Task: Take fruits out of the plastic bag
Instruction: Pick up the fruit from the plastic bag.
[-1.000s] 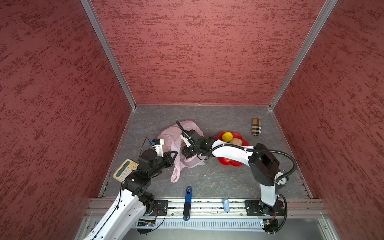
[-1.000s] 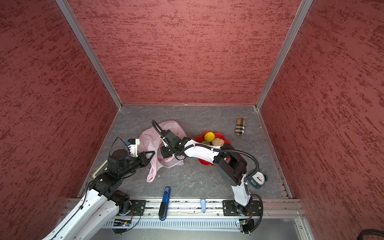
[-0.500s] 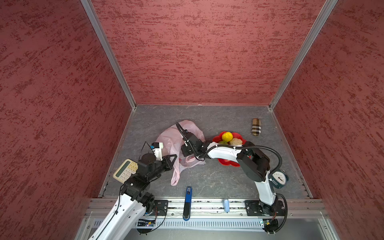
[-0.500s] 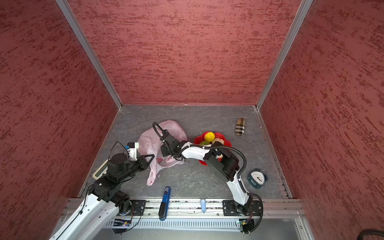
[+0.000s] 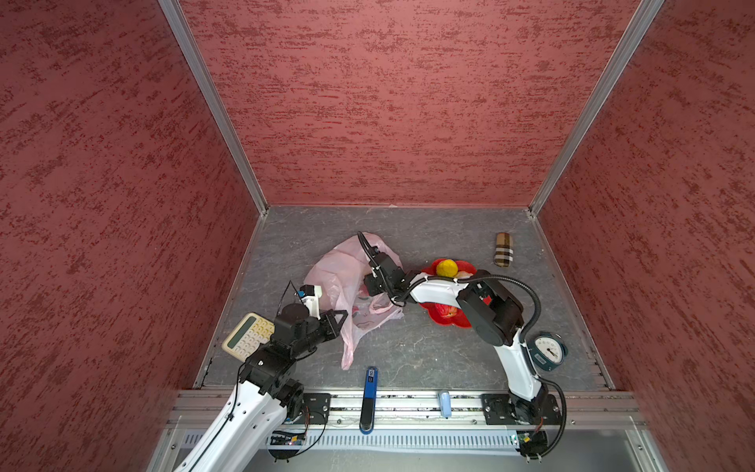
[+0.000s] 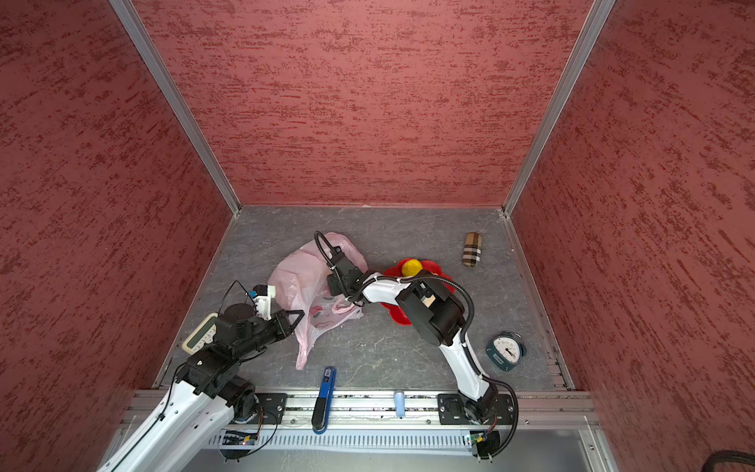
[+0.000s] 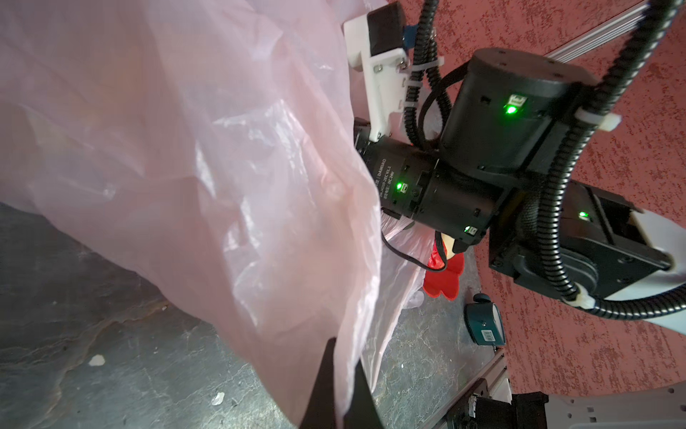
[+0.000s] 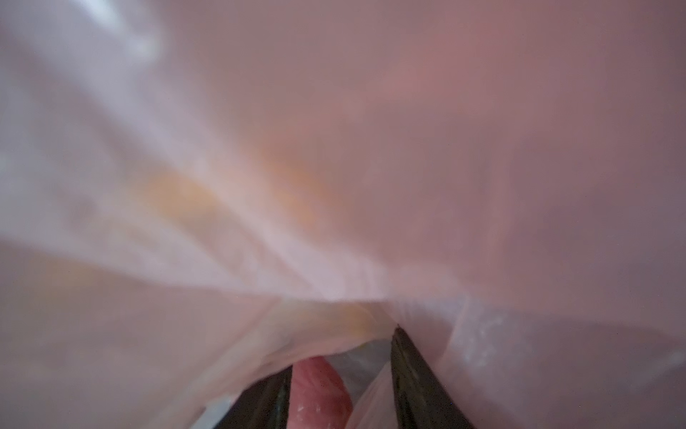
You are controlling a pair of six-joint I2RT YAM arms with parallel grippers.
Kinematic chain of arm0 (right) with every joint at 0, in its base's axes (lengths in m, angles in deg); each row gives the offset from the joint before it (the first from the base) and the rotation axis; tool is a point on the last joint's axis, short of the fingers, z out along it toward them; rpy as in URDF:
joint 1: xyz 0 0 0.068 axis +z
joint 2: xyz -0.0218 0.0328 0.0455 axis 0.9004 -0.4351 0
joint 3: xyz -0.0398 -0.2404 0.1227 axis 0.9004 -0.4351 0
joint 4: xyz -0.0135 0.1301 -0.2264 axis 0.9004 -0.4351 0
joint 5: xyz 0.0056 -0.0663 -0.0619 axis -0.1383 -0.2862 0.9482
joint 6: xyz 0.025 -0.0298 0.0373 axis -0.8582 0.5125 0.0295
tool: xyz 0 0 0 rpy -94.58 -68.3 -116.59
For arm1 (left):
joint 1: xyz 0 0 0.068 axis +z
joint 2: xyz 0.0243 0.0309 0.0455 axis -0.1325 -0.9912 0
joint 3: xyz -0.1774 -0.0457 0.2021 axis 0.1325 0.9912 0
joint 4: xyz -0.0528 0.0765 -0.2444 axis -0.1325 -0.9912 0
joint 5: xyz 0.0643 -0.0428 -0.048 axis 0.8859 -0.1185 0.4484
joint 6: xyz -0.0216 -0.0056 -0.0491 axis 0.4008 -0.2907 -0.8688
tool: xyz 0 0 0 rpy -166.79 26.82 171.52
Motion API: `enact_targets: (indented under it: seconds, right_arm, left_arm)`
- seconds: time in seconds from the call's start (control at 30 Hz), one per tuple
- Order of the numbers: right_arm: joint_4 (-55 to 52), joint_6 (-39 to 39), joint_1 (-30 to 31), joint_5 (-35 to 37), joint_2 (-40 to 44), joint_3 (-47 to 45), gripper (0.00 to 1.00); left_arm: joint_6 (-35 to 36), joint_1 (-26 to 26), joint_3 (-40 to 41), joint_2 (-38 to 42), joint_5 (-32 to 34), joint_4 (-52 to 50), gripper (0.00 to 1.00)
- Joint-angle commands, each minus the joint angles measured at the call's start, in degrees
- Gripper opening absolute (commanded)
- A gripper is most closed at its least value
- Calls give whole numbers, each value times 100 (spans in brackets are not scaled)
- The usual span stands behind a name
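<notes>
We see the left end effector point(image 7: 343, 375) pressed together on a fold of the plastic bag point(image 5: 339, 269), holding that edge up off the tabletop point(image 5: 412, 351), likely to keep the mouth open for the other arm. The right end effector point(image 8: 341, 351) is inside the bag with its fingers spread. A blurred reddish lump point(image 8: 319, 393) sits between them, and we cannot tell whether they touch it. A yellow round fruit point(image 5: 446, 267) lies on the red flower-shaped plate point(image 5: 455, 325) just beside the bag. The right arm stretches over that plate, and loose film crowds its fingers. The calculator point(image 5: 247, 337), alarm clock point(image 5: 549, 351) and checked pouch point(image 5: 503, 250) lie well apart.
</notes>
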Motion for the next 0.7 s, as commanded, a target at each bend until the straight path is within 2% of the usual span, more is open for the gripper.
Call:
enact_targets:
  seconds: [0.0,0.17,0.67]
  right_arm:
    - [51,167,-35,49,-43,205,49]
    - [110,252,-71,-111,-155,327,51]
    - [-103,283,-187,8,-730,1092,50]
  left_arm:
    - [-12,-29,18,-155,-156,363,0]
    - [-12,-29,8,-394,-297,675,0]
    - [170,-33,-216,-1042,-764,1329,0]
